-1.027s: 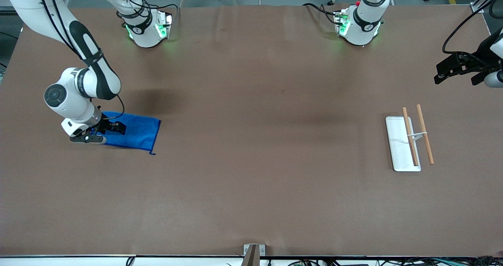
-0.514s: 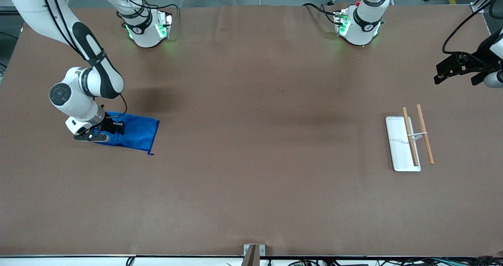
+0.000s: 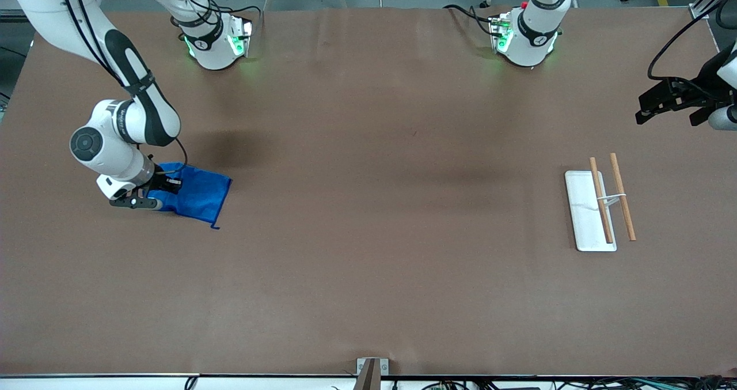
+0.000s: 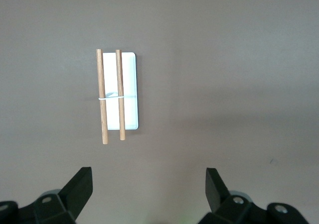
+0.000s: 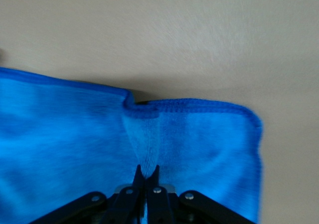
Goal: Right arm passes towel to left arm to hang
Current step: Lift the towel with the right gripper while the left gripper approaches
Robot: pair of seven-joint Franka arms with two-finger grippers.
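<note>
The bright blue towel [image 3: 198, 196] lies on the brown table toward the right arm's end, a small loop at its corner nearest the front camera. My right gripper [image 3: 151, 197] is down at the towel's end edge, shut on a pinched fold of the towel [image 5: 75, 149]. In the right wrist view the right gripper [image 5: 146, 171] has cloth rising in a ridge between its fingertips. My left gripper [image 3: 668, 103] waits up in the air at the left arm's end of the table. In the left wrist view the left gripper [image 4: 148, 184] is open with nothing in it.
A rack with a white base [image 3: 581, 205] and two wooden rods [image 3: 623, 204] stands toward the left arm's end. The left wrist view shows that white base [image 4: 130, 74] from above. A small metal bracket [image 3: 372, 367] sits at the table's front edge.
The right gripper has closed on the towel's edge. The towel has bunched and drawn in slightly toward it. The left arm has not moved.
</note>
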